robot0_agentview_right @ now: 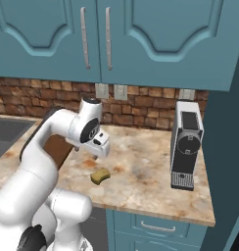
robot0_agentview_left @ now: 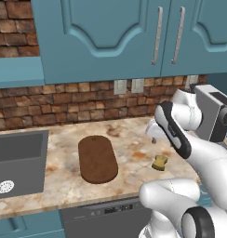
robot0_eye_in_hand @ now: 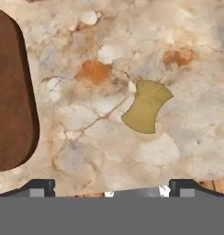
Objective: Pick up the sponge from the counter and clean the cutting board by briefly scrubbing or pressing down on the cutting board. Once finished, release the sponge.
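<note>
Spanning the width of both base views, the counter (robot0_agentview_left: 64, 172) is a beige marbled slab with brown veins, backed by a red-brown brick wall (robot0_agentview_left: 64, 100) and topped by teal upper cabinets (robot0_agentview_left: 101, 37) with long metal handles. Grey sink basin (robot0_agentview_left: 17, 162) set into the counter at its left end in the left base view. Black and silver coffee machine (robot0_agentview_right: 186, 144) upright at the far right of the counter, against the brick, in the right base view. Cutting board (robot0_agentview_left: 97, 159) lies flat on the counter right of the sink, a dark brown oblong with rounded ends, bare on top; in the hand view its rounded end sits along the left edge. Gripper (robot0_eye_in_hand: 112, 187) hangs above the counter with the hand pointing down; its two dark tips stand far apart at the bottom of the hand view, jaws wide, nothing between them. Sponge (robot0_agentview_left: 159, 162) rests on the bare counter to the right of the cutting board, well apart from it, near the front edge; small, yellow-olive, pinched at the sides. In the hand view the sponge (robot0_eye_in_hand: 147, 106) lies on stone beside an orange vein patch, clear of both fingertips. Right base view puts the sponge (robot0_agentview_right: 100, 175) just below and in front of the lowered hand.
</note>
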Controlling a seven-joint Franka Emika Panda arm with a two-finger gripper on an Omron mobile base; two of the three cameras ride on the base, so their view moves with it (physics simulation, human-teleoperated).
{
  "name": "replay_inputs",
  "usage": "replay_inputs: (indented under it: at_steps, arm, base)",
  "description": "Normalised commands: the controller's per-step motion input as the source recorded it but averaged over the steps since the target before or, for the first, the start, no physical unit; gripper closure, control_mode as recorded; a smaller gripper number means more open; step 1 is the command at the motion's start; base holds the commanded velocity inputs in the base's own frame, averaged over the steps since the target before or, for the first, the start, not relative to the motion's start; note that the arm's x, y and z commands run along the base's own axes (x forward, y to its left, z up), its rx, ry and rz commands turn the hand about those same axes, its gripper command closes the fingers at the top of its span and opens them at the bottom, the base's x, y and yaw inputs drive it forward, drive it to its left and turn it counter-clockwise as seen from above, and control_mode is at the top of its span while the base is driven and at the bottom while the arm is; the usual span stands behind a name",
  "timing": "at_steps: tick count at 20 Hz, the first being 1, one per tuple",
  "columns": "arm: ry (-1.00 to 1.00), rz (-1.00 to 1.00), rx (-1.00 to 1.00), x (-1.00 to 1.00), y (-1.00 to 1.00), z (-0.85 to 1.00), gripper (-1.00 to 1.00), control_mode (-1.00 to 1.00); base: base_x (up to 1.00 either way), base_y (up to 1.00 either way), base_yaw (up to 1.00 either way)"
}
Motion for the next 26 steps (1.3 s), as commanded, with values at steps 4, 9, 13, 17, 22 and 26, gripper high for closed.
replay_inputs:
  at_steps: [4,9,13,17,22,26]
  arm:
    - [0.00,-0.10,0.07,0.03,-0.01,-0.62,-1.00,-1.00]
    - [0.00,-0.11,0.01,0.03,0.00,-0.39,-1.00,-1.00]
    - [0.00,-0.12,-0.01,0.00,0.00,-0.27,-1.00,-1.00]
    - [0.04,-0.12,-0.03,0.00,-0.11,-0.16,-1.00,-1.00]
    - [0.06,-0.08,-0.06,0.00,-0.28,-0.15,-1.00,-1.00]
    - [0.09,-0.01,-0.06,0.21,-0.18,-0.19,-1.00,-1.00]
  base:
    - [0.00,0.00,0.00]
    - [0.00,0.00,0.00]
    - [0.00,0.00,0.00]
    - [0.00,0.00,0.00]
    - [0.00,0.00,0.00]
    - [0.00,0.00,0.00]
